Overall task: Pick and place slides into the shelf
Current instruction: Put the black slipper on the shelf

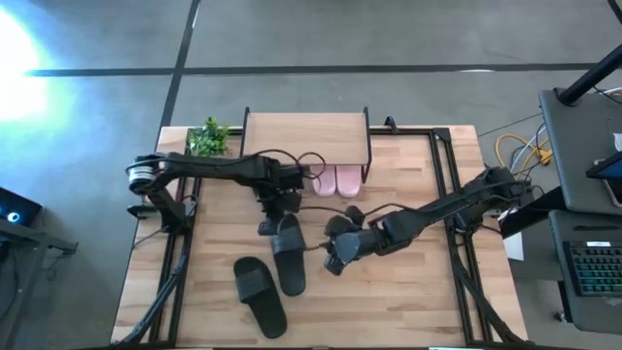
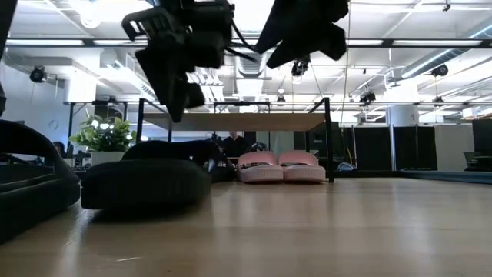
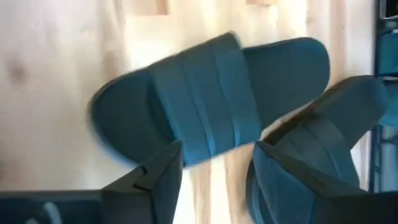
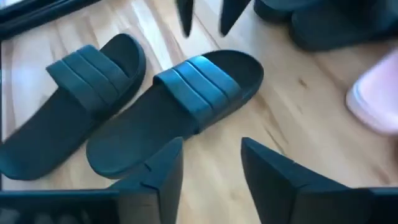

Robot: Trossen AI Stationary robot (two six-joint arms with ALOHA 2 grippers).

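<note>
The shelf [image 1: 306, 136] stands at the table's far side, and the pink pair [image 1: 335, 180] rests under it on its soles, also visible in the low view [image 2: 280, 168]. Two black slides lie flat mid-table [image 1: 289, 255] [image 1: 260, 295]. Two more black slides [image 1: 345, 222] lie near the shelf, partly hidden by my left arm. My left gripper [image 1: 276, 209] hovers open over the far end of the nearer-centre black slide [image 3: 211, 106]. My right gripper [image 1: 340, 255] hangs open to that slide's right, looking at both mid-table slides [image 4: 180, 112] [image 4: 68, 118]. Both grippers are raised off the table [image 2: 173, 77] [image 2: 304, 31].
A small green plant [image 1: 207, 138] stands left of the shelf. Black frame rails run along the table's left and right sides [image 1: 452, 194]. Bare tabletop lies on the near right [image 1: 398, 301]. A desk with a keyboard [image 1: 593, 267] sits beyond the right edge.
</note>
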